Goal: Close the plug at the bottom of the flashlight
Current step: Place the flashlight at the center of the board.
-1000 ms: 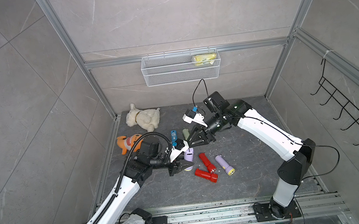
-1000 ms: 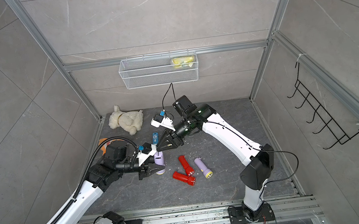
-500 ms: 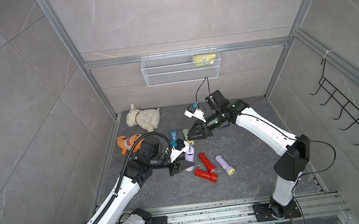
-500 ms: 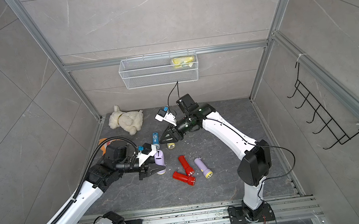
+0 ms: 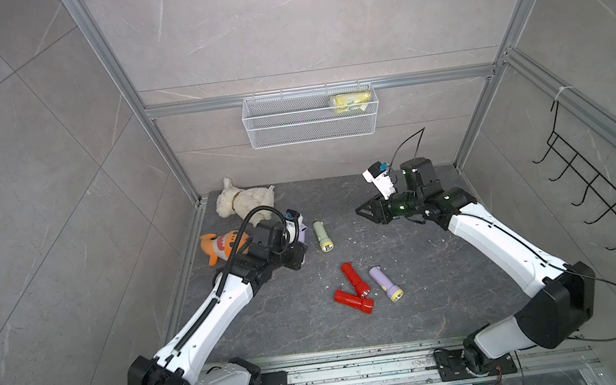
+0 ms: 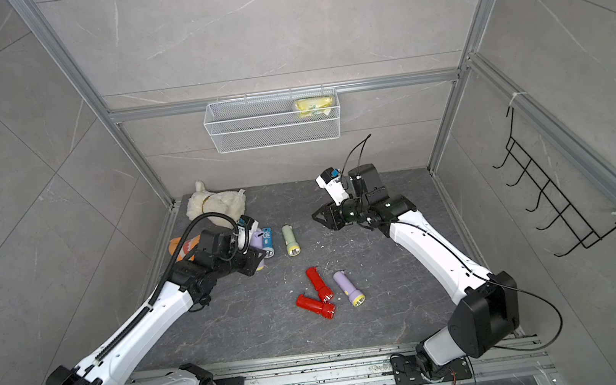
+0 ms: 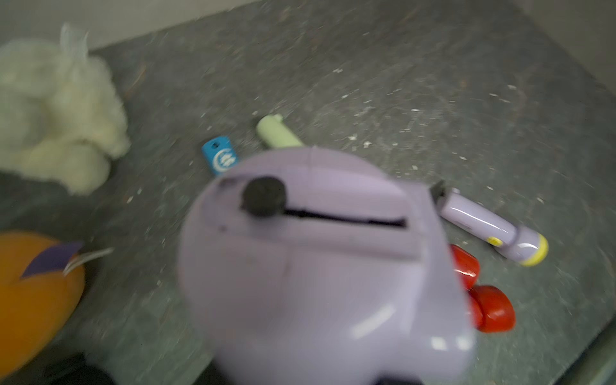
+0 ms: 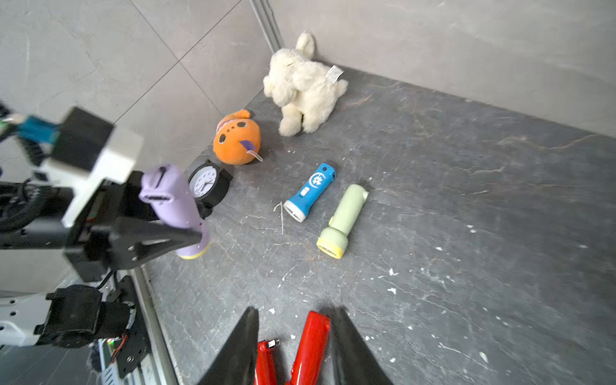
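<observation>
My left gripper [image 5: 297, 251] [image 6: 254, 260] is shut on a purple flashlight [image 5: 303, 236] [image 6: 258, 243] [image 8: 173, 200], held low over the floor's left side, lens end down. Its bottom [image 7: 316, 266] fills the blurred left wrist view, with a black round knob [image 7: 264, 196] and a dark slit across it. Whether the plug sits flush I cannot tell. My right gripper [image 5: 360, 211] [image 6: 317, 216] [image 8: 295, 310] hangs open and empty well to the right of it, above the floor.
On the floor lie a green flashlight [image 5: 321, 235], a blue flashlight [image 6: 268, 242], two red flashlights [image 5: 355, 279] [image 5: 353, 301] and another purple one [image 5: 385, 284]. A clock [image 8: 206, 183], an orange plush [image 5: 221, 246] and a white plush [image 5: 243, 201] sit at the left. A wire basket [image 5: 309, 117] hangs behind.
My right gripper has drawn back to the right, away from the purple flashlight, opening slightly. My left gripper has carried the flashlight a little toward the back left.
</observation>
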Controlling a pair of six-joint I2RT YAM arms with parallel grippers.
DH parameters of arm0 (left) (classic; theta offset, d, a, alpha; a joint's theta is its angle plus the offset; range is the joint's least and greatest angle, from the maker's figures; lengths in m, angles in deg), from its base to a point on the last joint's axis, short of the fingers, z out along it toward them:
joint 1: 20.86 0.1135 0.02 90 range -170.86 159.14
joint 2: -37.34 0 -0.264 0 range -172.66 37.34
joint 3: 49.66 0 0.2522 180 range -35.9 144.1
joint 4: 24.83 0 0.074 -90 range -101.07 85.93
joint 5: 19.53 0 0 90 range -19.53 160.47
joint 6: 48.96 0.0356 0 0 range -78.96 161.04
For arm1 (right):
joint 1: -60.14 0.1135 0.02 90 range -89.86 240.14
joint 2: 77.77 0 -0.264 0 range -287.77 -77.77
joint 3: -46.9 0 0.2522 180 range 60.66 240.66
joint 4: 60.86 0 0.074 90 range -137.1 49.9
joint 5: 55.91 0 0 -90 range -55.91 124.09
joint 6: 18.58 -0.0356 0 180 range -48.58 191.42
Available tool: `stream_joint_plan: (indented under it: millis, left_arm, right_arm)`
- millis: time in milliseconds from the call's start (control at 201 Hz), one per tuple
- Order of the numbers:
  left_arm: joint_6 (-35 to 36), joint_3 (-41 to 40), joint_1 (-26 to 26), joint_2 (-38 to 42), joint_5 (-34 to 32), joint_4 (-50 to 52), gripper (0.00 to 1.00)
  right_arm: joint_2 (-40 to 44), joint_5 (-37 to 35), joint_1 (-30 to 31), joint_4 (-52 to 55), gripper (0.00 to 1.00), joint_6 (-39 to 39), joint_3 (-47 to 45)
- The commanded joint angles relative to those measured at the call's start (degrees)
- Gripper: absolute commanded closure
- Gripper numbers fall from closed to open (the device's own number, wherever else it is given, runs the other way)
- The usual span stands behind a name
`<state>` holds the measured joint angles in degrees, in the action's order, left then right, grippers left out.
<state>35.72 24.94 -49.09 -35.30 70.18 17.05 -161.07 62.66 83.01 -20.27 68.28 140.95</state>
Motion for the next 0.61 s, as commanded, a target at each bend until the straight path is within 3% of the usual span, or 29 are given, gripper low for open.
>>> stream_joint_plan:
  millis: [0,134,353,498,602]
  left_arm:
    - [-13.94,8.15,1.96,-5.9,-8.25,8.18,1.0]
    - [-19.2,15.55,4.76,-15.31,-8.48,14.99,1.0]
    - [-20.76,21.51,7.66,-30.02,-0.66,16.66,1.0]
    - [-21.97,23.12,7.2,-31.75,2.83,14.35,1.0]
    - [-21.72,30.46,5.44,-35.32,4.35,15.34,1.0]
  right_arm:
    - [3.27,-6.17,0.18,-2.78,0.61,-2.5,-2.32]
    - [4.74,-6.08,0.19,-2.4,0.61,-3.33,-2.88]
    - [5.71,-5.81,0.13,-3.0,0.61,-3.64,-3.85]
    - [5.1,-4.93,0.21,-3.39,0.61,-4.01,-3.78]
    - [3.88,-4.19,0.19,-3.39,0.61,-4.53,-3.28]
